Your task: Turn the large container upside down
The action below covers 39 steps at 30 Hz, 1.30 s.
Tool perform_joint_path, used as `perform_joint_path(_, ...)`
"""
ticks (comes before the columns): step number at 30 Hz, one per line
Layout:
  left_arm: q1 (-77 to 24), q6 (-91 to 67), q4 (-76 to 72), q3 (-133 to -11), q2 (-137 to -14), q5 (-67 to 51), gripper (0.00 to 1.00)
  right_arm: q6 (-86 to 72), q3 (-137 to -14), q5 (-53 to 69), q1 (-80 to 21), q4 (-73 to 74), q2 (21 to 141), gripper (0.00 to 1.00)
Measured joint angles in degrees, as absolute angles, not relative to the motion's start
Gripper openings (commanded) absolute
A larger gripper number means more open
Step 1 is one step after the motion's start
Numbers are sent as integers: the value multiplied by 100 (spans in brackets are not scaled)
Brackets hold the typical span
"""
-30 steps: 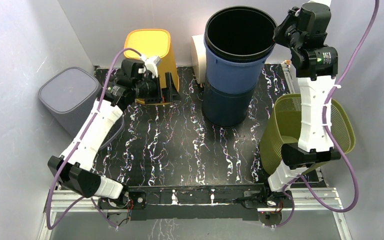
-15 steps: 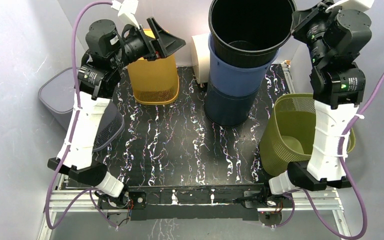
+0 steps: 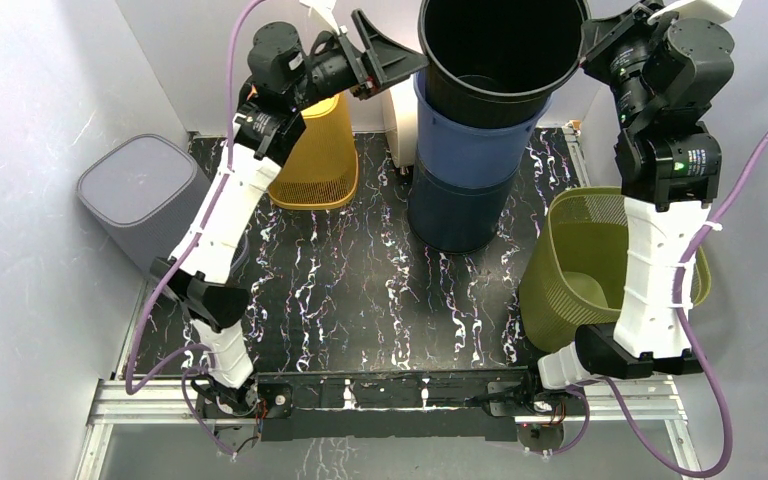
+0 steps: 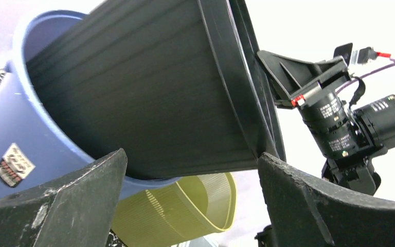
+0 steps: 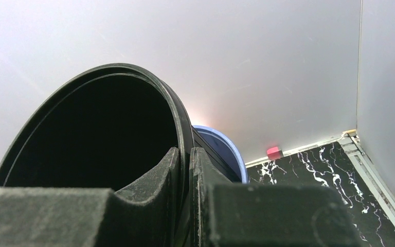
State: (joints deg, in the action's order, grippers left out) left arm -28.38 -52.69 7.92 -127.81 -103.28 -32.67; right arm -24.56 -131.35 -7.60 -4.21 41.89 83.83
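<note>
at the far middle of the table, the large black container stands with its open mouth up and its base down, so its long axis runs roughly vertical; it is not turned over. its lower part sits inside the mouth of a blue bucket, which itself rests on or in a darker blue tub; which of the two cannot be told. the right pincer is at the right side of the container's rim, and the right wrist view shows the right pincer closed thin on that rim, one finger inside the black container and one outside, with the blue bucket showing just behind. the left pincer is spread wide at the left side of the rim, up at mouth height. from the left wrist, the ribbed wall of the black container fills the gap ahead of the left pincer, near it, though contact cannot be judged; the blue bucket shows below. a yellow basket stands left of the stack, a grey bin at the table's left edge, and an olive mesh basket to the right.
</note>
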Motion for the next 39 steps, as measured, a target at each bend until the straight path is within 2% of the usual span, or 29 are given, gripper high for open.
perform_joint_path(5,-3063,-5063,1033,-13113,-10466,-3260,98,-2499,-13133,-729,-364,4211,8383,0)
perform_joint_path(16,-3164,-4805,1070,-13030,-10191,-2965,98,-2569,-12912,-502,-368,3972,8320,0)
perform_joint_path(24,-3188,-4842,1107,-13340,-10300,-2904,92,-2591,-12617,-401,-364,3728,8173,0)
perform_joint_path(30,-3260,-4812,1122,-13469,-10320,-2867,78,-2587,-12440,-224,-364,3605,8042,0)
perform_joint_path(39,-3293,-4558,1444,-13500,-10320,-2550,40,-2591,-12355,-123,-349,3483,8023,0)
